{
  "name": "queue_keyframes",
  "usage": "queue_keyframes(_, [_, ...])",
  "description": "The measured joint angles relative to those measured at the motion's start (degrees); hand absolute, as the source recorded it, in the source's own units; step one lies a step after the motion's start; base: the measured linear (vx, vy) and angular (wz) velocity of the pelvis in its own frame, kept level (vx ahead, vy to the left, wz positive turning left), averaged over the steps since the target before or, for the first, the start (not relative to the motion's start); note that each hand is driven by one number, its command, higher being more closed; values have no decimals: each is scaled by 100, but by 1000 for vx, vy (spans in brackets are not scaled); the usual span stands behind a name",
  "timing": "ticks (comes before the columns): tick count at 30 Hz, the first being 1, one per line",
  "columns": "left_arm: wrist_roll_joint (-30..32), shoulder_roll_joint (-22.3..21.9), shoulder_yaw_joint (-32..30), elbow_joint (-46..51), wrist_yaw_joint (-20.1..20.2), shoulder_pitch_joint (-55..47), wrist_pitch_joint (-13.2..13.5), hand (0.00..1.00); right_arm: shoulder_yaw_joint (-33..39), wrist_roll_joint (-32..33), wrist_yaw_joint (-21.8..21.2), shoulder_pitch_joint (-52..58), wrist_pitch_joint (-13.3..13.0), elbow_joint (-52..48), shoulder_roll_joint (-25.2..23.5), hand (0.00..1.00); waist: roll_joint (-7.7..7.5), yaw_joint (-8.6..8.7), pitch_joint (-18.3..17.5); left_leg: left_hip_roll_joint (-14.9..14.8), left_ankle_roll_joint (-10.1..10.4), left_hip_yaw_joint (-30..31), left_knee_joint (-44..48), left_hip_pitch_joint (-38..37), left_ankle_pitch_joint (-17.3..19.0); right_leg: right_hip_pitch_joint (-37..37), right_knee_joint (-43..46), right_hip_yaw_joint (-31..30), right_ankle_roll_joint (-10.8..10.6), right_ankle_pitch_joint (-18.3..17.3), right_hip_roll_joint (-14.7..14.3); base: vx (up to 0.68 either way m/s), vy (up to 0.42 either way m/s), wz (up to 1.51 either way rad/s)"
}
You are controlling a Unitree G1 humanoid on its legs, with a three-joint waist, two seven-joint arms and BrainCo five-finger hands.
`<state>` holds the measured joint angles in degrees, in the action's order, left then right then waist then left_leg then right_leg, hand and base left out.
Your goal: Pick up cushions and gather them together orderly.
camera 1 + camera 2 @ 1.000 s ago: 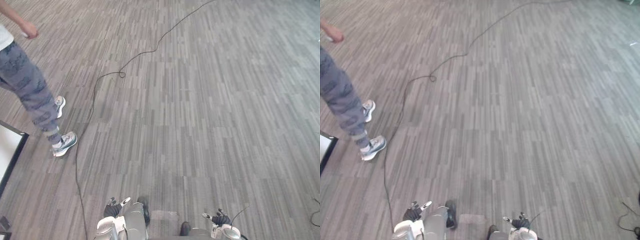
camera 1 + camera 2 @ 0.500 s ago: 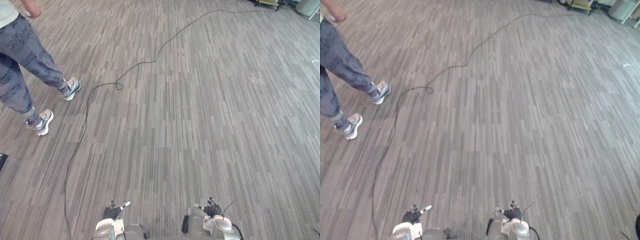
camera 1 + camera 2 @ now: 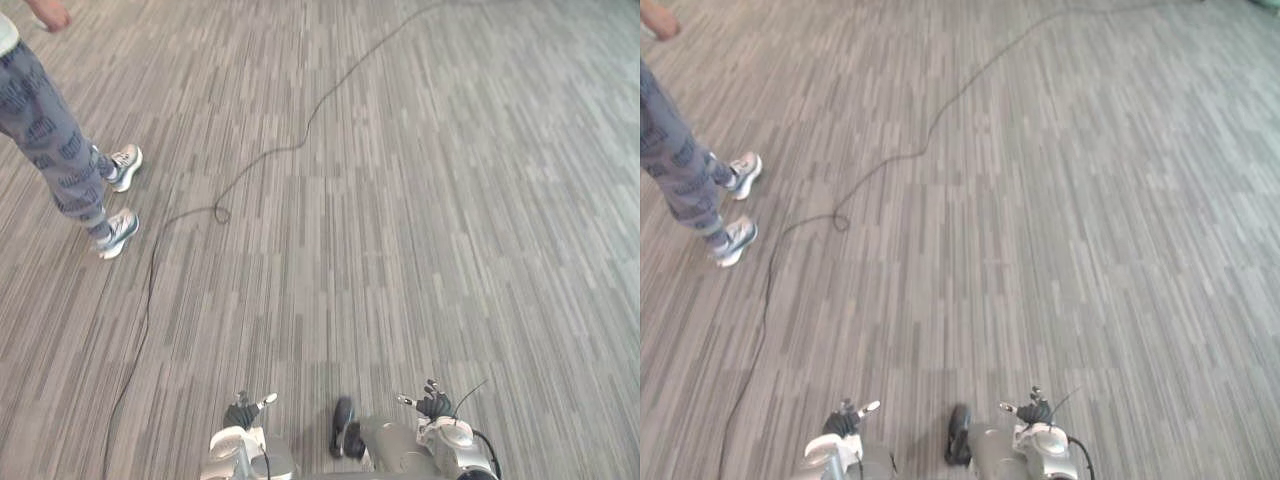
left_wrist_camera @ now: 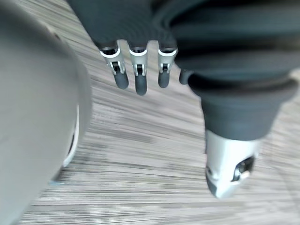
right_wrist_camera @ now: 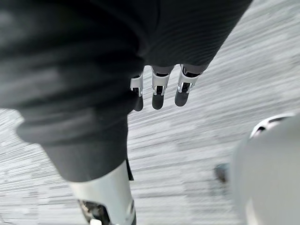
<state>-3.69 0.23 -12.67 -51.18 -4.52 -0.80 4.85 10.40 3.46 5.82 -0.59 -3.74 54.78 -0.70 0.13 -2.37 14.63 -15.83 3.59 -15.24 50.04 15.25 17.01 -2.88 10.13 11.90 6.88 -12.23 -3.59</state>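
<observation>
In the left eye view I look down on a grey striped carpet floor [image 3: 450,200] running away ahead of me. My left hand [image 3: 243,410] and my right hand [image 3: 432,404] hang low at the near edge, one on each side and well apart. I judge they hang like this because nothing lies within reach to take. Far off to my left a person in grey patterned trousers [image 3: 55,140] and pale trainers [image 3: 120,232] stands on the carpet, well apart from me.

The right eye view gives the same scene from slightly to one side, with both hands low by my sides and the person off to the left.

In the left wrist view the fingers [image 4: 136,82] of my left hand point straight down toward the carpet. The thumb stands apart from them and nothing sits between, so this hand is spread and empty.

In the right wrist view the fingers [image 5: 158,96] of my right hand hang straight in the same way, relaxed and apart, with nothing held.

Neither hand has any of the cushions, and where they lie I cannot tell from here. I judge the gathering has not yet begun, so the next move calls for finding a first cushion before any reach.
</observation>
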Motion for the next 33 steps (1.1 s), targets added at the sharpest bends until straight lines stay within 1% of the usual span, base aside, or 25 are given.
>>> queue_keyframes(1, [-7, -4, -6, 14, 3, 2, 5, 0, 7, 1, 4, 4, 0, 1, -67, 0, -8, -9, -2, 75, -4, -11, -342, 100, 3, -98, -64, -71, -14, -3, 22, 714, 120, -84])
queue_keyframes(2, [-50, -3, -55, 75, 6, 5, 39, 0, 23, 1, 23, -2, 4, 15, -111, 0, -96, -74, 40, 366, 0, 132, -1571, 323, -98, -338, -237, -309, -145, -86, 176, 596, 155, -71])
queue_keyframes(4, [-116, -16, -106, 102, -2, -8, 98, 0, 28, -1, 39, -33, 6, 24, -150, 0, -117, -125, 41, 675, 146, 411, -2891, 486, -599, -578, -347, -582, -310, -257, 369, 530, 210, -79])
queue_keyframes(5, [-163, -40, -105, 100, -25, -46, 107, 0, 7, -2, 57, -29, 8, 76, -132, 0, -104, -143, 30, 779, 299, 574, -3353, 547, -1051, -715, -400, -795, -434, -392, 457, 587, 320, -110])
queue_keyframes(6, [-206, 31, -118, 58, -32, -127, 108, 0, 1, -2, 65, 37, 12, 154, -140, 0, -114, -178, -59, 855, 274, 650, -3359, 434, -1713, -884, -427, -1133, -505, -540, 581, 601, 327, -112])
queue_keyframes(8, [-216, 151, -162, -2, -40, -166, 97, 0, -9, -8, 47, 80, 25, 226, -285, 0, -367, -187, -252, 957, 59, 443, -3066, 443, -1326, -622, -28, -1453, -474, -454, 840, 615, 331, -100])
queue_keyframes(9, [-238, 159, -190, 13, -37, -181, 97, 0, -10, -26, 5, 111, 27, 207, -285, 0, -428, -229, -252, 887, -157, 144, -2724, 325, -1049, -336, 743, -1614, -653, -419, 933, 601, 336, -101])
queue_keyframes(10, [-266, 189, -191, 9, -41, -180, 98, 0, -29, -43, -9, 123, 27, 205, -284, 0, -496, -274, -247, 867, -228, -96, -2622, 119, -864, -129, 1415, -1670, -906, -385, 1010, 577, 321, -121])
queue_keyframes(11, [-283, 225, -178, -12, -52, -193, 90, 0, -84, -106, -21, 122, 25, 195, -282, 0, -545, -308, -223, 868, -291, -362, -2599, -270, -652, 320, 2546, -1610, -1421, -161, 1173, 623, 306, -152])
queue_keyframes(12, [-300, 236, -25, -88, -70, -241, 62, 0, -193, -128, -72, 132, 1, -31, -275, 0, -443, -220, -167, 833, -323, -494, -2691, -1014, -313, 973, 4190, -1194, -1585, -115, 1328, 594, 268, -138])
queue_keyframes(14, [-300, 223, 136, -157, -73, -240, 61, 0, -250, -132, -95, 156, -35, -210, -277, 0, -296, -105, -200, 746, -282, -688, -2915, -1522, -95, 1352, 4546, -569, -1298, -268, 1383, 503, 176, -93])
queue_keyframes(16, [-306, 193, 199, -179, -58, -169, 70, 0, -287, -132, -124, 151, -46, -258, -276, 0, -303, -96, -214, 721, -178, -996, -3255, -2097, 70, 1839, 4393, 152, -1036, -421, 1452, 476, 129, -74])
queue_keyframes(18, [-302, 161, 276, -328, -30, -89, 66, 0, -257, -132, -125, 120, -89, -290, -249, 0, -324, -21, -220, 727, -157, -1276, -3616, -2563, 77, 2215, 3507, 852, -870, -454, 1428, 483, 76, -43])
queue_keyframes(20, [-199, 157, 406, -481, -21, 42, 41, 0, -257, -132, -137, -1, -93, -229, -172, 0, -313, 106, -216, 744, -133, -1398, -4020, -2909, 64, 2508, 1994, 1313, -744, 37, 1237, 570, 34, -10])
queue_keyframes(21, [-135, 174, 503, -588, -23, 58, 29, 0, -250, -139, -137, -59, -83, -189, -122, 0, -315, 177, -204, 798, -113, -1400, -4229, -3118, 53, 2588, 1110, 1387, -705, 508, 1113, 593, -32, 0])
queue_keyframes(22, [-27, 187, 516, -644, -16, 41, 11, 0, -207, -180, -138, -43, -76, -161, -103, 0, -371, 199, -218, 922, 7, -1367, -4359, -3372, -8, 2561, 560, 1346, -516, 957, 1036, 618, -63, 0])
queue_keyframes(23, [44, 181, 499, -662, -9, 31, -22, 0, -191, -192, -143, -38, -70, -166, -84, 0, -345, 217, -217, 925, 66, -1296, -4365, -3518, -25, 2539, 627, 1194, -97, 1420, 989, 530, -84, -14])
queue_keyframes(24, [148, 99, 419, -684, -10, 51, -39, 0, -155, -259, -153, -95, -64, -213, -2, 0, -170, 244, -222, 762, 225, -1187, -4269, -3723, -113, 2513, 1033, 1185, 54, 1348, 892, 550, -106, -16])
queue_keyframes(25, [235, 43, 324, -669, 4, 16, -33, 0, -146, -322, -164, -97, -56, -250, 75, 0, 10, 258, -247, 500, 510, -1000, -3648, -3581, -285, 2457, 1344, 1236, 23, 989, 802, 813, -242, -25])
queue_keyframes(27, [256, -64, 224, -592, -1, 50, -37, 0, -153, -347, -191, -97, -24, -324, 97, 0, 222, 274, -167, -7, 426, -381, -1348, -2737, -1102, 2103, 1477, 1137, 13, 508, 570, 774, -206, -45])
queue_keyframes(28, [253, -136, 85, -516, -1, -2, -38, 0, -163, -338, -169, -105, 10, -368, 106, 0, 344, 205, -122, -253, 367, -21, 211, -2075, -1268, 1806, 1346, 915, 41, 333, 327, 595, -14, -95])
queue_keyframes(29, [253, -153, 11, -392, 5, 0, -29, 0, -199, -318, -140, -98, 53, -349, 36, 0, 347, 173, -47, -357, 340, 145, 1286, -1511, -962, 1370, 1234, 689, 88, 146, 171, 592, 7, -98])
queue_keyframes(30, [253, -123, 11, -319, 1, 4, -25, 0, -230, -282, -127, -88, 63, -335, -16, 0, 293, 152, -5, -345, 329, 181, 1531, -1289, -803, 1108, 1153, 590, 83, 68, 154, 595, 2, -90])
queue_keyframes(32, [238, -37, 19, -50, 14, -61, 28, 0, -373, -107, -113, 6, 93, -334, -161, 0, 32, 87, 9, -168, 78, 74, 1201, -405, -432, 158, 565, 95, -7, -208, 140, 626, 32, -82])
queue_keyframes(33, [233, -32, 22, 24, 19, -75, 87, 0, -433, -96, -115, 48, 93, -334, -158, 0, 20, 24, -14, -92, 41, 52, 722, -134, -353, -72, 370, -79, -61, -243, 144, 561, 86, -88])
